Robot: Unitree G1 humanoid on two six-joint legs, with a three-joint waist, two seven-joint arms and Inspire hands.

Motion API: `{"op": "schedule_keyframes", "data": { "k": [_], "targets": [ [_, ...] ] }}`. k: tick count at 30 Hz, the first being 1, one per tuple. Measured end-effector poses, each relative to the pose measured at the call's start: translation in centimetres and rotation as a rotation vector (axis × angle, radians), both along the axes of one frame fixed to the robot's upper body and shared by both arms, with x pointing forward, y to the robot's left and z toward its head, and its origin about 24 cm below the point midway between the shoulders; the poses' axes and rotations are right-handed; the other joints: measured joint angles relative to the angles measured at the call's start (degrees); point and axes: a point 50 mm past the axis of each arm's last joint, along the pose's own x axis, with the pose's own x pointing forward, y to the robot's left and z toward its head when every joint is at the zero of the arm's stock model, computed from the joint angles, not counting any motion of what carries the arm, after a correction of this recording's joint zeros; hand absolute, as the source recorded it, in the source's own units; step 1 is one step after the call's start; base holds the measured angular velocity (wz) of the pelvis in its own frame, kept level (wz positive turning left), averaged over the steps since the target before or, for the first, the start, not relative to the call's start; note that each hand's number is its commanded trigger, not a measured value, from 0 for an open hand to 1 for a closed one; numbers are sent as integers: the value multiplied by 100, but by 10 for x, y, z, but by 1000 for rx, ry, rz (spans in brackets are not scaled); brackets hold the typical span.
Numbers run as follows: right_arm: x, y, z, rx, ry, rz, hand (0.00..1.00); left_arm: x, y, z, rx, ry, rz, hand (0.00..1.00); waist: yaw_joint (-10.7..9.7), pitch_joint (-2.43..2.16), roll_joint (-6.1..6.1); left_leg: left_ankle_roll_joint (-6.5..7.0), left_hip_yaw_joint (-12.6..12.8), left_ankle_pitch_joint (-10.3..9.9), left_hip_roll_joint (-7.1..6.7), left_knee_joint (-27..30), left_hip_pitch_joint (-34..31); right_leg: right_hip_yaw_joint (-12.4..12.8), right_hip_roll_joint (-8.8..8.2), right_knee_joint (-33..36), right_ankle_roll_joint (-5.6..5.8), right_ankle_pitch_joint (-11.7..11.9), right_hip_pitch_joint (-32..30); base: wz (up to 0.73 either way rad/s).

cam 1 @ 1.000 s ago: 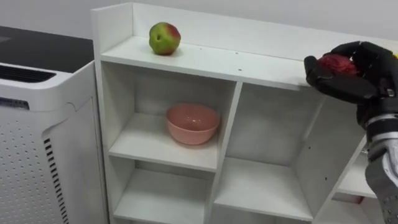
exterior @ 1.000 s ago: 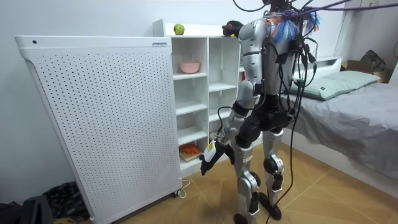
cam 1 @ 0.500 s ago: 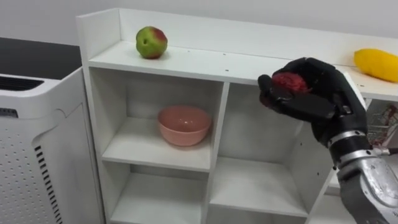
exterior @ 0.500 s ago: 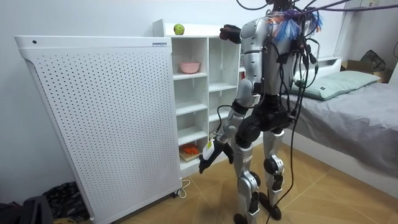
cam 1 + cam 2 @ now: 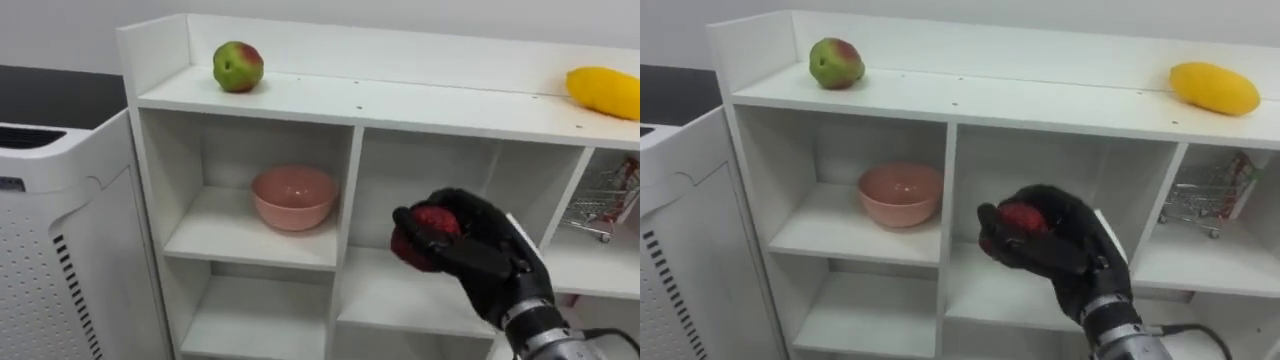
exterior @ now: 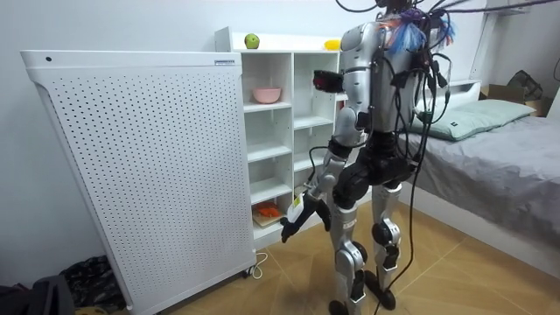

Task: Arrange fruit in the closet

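Fruit job looks partway: apple point(image 5: 238, 66) and mango point(image 5: 605, 92) sit on top of the closet point(image 5: 400, 98), but the right hand point(image 5: 490, 270) is curled round a red fruit point(image 5: 430, 220) in front of its middle cubby, not placed yet. Left hand point(image 6: 291, 229) hangs low by its base.

Right hand point(image 5: 488, 268), held up before the closet point(image 5: 400, 100): my fingers and thumb are curled round a red fruit point(image 5: 430, 221), which sits on top of the grasp, with my fingertips pointing toward the closet's left side. The hand is level with the closet's upper row of compartments, in front of the middle opening and below the top board. My wrist and forearm slope down from it toward the closet's lower right. Left hand point(image 6: 290, 230): my left arm hangs bent at the elbow, the hand low, near the closet's bottom shelves. I stand upright, close to the closet's front.
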Motion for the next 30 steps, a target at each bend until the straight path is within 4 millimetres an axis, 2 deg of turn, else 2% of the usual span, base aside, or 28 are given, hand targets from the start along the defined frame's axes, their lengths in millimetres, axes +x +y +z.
{"op": "schedule_keyframes", "data": {
  "k": [3, 7, 9, 12, 13, 17, 22, 25, 30],
  "targets": [
    [0, 4, -21, 82, 95, -13, 100, 11, -2, 1, 1, -26, -14, 0, -1, -19, -9, -4, -5, 23, -1, 121, -312, 30, -6, 73, -11, 7, -303, -1],
    [-5, 4, -66, 237, 279, -56, 100, 26, -7, 0, -26, -60, -1, 0, 54, -21, 1, 2, -19, 29, -9, 170, -490, -27, -33, 82, -12, 8, -460, 8],
    [-7, 6, -77, 276, 330, -68, 100, 28, -8, 0, -36, -65, 9, 0, 106, -26, 13, 13, -12, 37, -23, 187, -623, -42, -57, 96, -12, 8, -596, 0],
    [-11, 1, -97, 392, 413, -110, 100, 27, -9, -1, -49, -65, 40, 0, 140, -13, 39, 25, -18, 59, -25, 196, -763, -78, -83, 116, -12, 9, -736, 3],
    [-11, -1, -103, 449, 443, -136, 100, 31, -9, -1, -56, -75, 57, 0, 153, 6, 64, 27, -28, 63, -26, 216, -840, -94, -93, 169, -12, 9, -827, 3],
    [0, -1, -104, 608, 466, -178, 100, 35, -13, -2, -72, -65, 69, 0, 180, 89, 162, 44, -34, 81, -29, 414, -1335, -158, -158, 429, -14, 10, -1341, 0],
    [15, -14, -97, 769, 439, -255, 100, 39, -17, -3, -89, -68, 79, 0, 295, 179, 179, 82, -29, 124, -106, 612, -1896, -169, -263, 787, -26, 0, -1984, 0],
    [23, -21, -91, 832, 417, -296, 100, 41, -20, -4, -110, -65, 104, 0, 328, 223, 198, 98, -40, 143, -138, 766, -2246, -281, -368, 1015, -39, -11, -2350, 5],
    [35, -27, -76, 913, 364, -313, 100, 44, -24, -4, -129, -75, 115, 0, 381, 263, 176, 166, -25, 183, -253, 1047, -2892, -264, -552, 1486, -50, -39, -3095, 3]
  ]
}}
